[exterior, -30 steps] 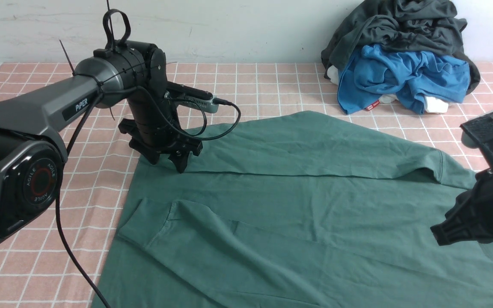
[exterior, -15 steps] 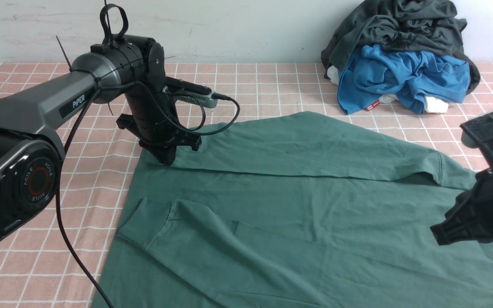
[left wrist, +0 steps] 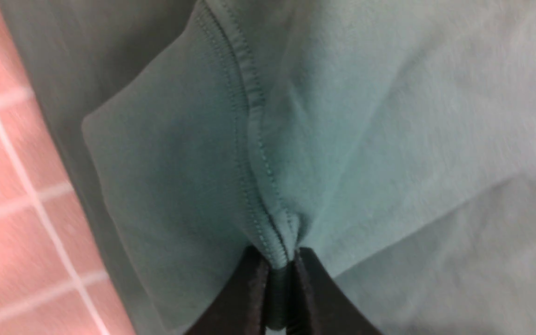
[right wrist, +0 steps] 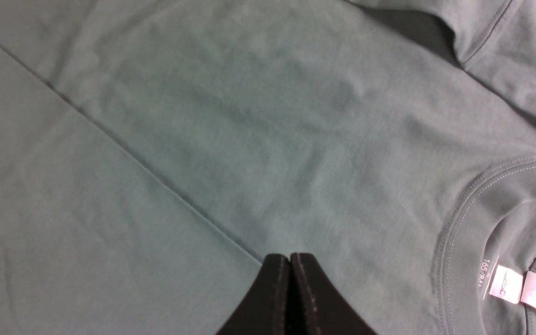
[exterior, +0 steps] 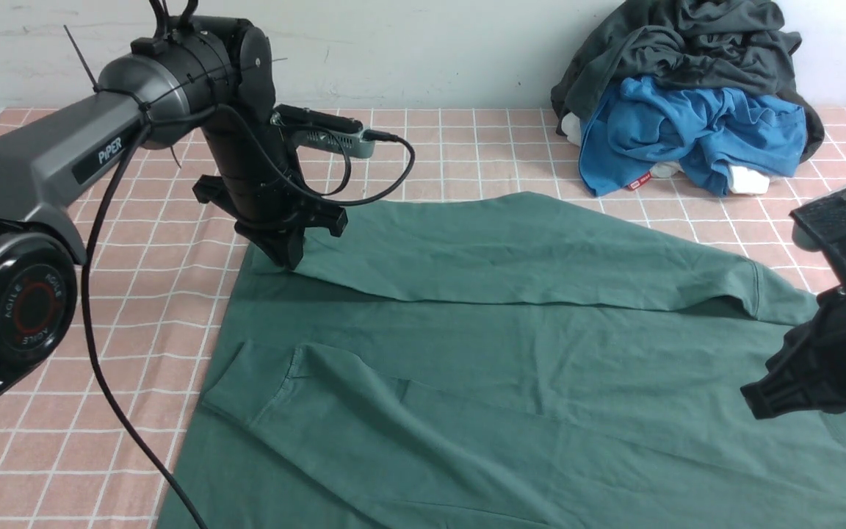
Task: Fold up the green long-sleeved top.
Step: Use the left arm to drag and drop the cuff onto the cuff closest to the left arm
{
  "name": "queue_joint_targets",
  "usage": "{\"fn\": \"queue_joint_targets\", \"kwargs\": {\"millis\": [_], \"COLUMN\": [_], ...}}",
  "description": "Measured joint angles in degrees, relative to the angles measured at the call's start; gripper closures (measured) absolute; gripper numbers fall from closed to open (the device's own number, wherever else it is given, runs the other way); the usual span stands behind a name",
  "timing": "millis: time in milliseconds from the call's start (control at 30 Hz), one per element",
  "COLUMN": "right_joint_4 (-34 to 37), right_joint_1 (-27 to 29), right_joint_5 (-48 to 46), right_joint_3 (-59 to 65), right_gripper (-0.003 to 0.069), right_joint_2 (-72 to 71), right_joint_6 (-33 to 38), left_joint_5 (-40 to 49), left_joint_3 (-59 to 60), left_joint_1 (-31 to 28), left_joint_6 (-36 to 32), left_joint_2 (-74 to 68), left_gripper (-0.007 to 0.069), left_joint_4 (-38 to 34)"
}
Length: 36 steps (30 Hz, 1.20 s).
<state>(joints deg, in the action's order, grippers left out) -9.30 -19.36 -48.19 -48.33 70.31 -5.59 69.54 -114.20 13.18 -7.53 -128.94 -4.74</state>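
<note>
Dark forest-green cotton jersey fills the lower centre of the front view. The green long-sleeved top (exterior: 511,353) lies spread on the pink, white-gridded surface (exterior: 430,147), both sleeves laid across its body. At centre left of the frame the left end effector (exterior: 287,256) is clamped on the top, pinching the stitched seam of a sleeve cuff (left wrist: 179,153) between its black fingers (left wrist: 244,298). The cuff is raised a little, with shadow beneath it.

The grey arm (exterior: 41,169) behind carries white lettering (exterior: 109,150) reading "PiPER", and its round joint cap (exterior: 32,312) reads "AGILE".

At the right edge the right end effector (exterior: 761,397) hangs above the top near the ribbed crew neck (right wrist: 482,195), its jaws pressed together on nothing. Inside the neck a white label (right wrist: 512,284) sits beside print beginning "165/"; the rest is too blurred to read.

In the upper right a bright blue garment (exterior: 687,128) with a small red tag (exterior: 640,181) lies under a dark charcoal-grey garment (exterior: 687,44).
</note>
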Motion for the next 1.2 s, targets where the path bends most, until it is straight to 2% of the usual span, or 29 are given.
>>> {"fn": "queue_joint_targets", "kwargs": {"millis": [233,467,867,1067,1200], "right_joint_4": [2.2,4.9,6.8,6.9,7.0], "right_joint_1": [0.0,0.0,-0.7,-0.7,-0.7], "right_joint_5": [-1.5,-1.7,-2.1,-2.5,-2.8], "right_joint_3": [0.0,0.0,0.0,0.0,0.0], "right_gripper": [0.0658,0.0649,0.0636,0.0633,0.0628], "right_joint_2": [-0.8,-3.3,-3.4,-3.4,-3.4], "right_joint_6": [0.0,0.8,2.7,2.8,2.8], "left_joint_5": [-1.9,-5.8,-4.6,-5.4,-9.0], "left_joint_3": [20.0,33.8,38.3,45.6,52.1], "left_joint_1": [3.1,5.4,5.8,6.9,7.6], "left_joint_6": [0.2,2.1,2.7,2.7,2.7], "left_joint_2": [11.4,25.2,34.6,35.0,36.1], "left_gripper": [0.0596,0.0596,0.0596,0.0596,0.0596], "left_joint_4": [-0.9,-1.9,-6.4,-7.5,-8.0]}}
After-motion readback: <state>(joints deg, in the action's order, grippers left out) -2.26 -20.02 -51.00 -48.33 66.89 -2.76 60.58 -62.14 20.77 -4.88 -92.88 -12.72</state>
